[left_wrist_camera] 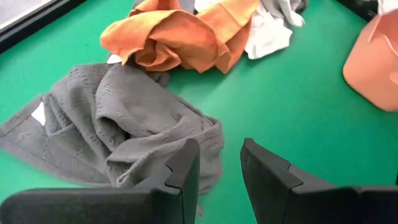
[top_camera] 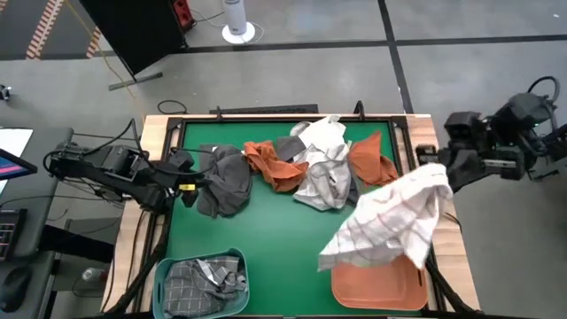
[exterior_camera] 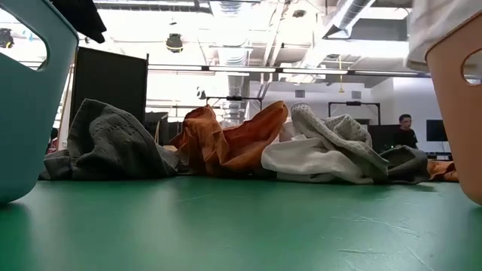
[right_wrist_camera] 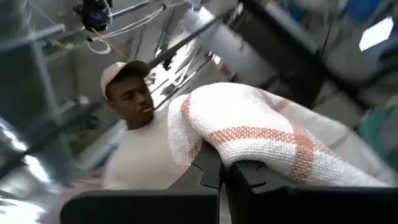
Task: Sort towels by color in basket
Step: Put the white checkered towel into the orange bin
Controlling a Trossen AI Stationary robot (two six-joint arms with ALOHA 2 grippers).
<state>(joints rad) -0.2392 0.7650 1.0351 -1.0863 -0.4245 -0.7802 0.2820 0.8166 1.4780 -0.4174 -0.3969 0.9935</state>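
High view shows your right gripper (top_camera: 440,168) at the right edge of the frame, pinching a white towel with thin reddish checks (top_camera: 390,221) by one bunched corner. The cloth hangs limp and spreads down toward the lower left, draping over the orange basket (top_camera: 376,288). In the right wrist view the fingers are pressed tight together with a fold of that checked towel (right_wrist_camera: 261,134) humped over them, and a person (right_wrist_camera: 134,134) shows in the room beyond.

Expect these cloths to be light, soft and floppy. They will not slide out easily, but they trail and can snag a basket rim. Take them at a raised fold or corner, never flat against the mat.

Your left gripper (left_wrist_camera: 219,165) sits at the left of the high view, jaws partly spread and holding nothing, just beside the dark grey towel (left_wrist_camera: 118,124). Its nearest crumpled ridge looks like the best place to grip.

The remaining pile lies across the upper middle of the green mat (top_camera: 275,239): rust orange towels (top_camera: 270,164), a white towel (top_camera: 323,135) and a light grey towel (top_camera: 323,184), overlapping one another.

At the lower left, the teal basket (top_camera: 161,270) holds grey checked cloth. The orange basket looks empty, though the hanging towel hides the upper part of it.
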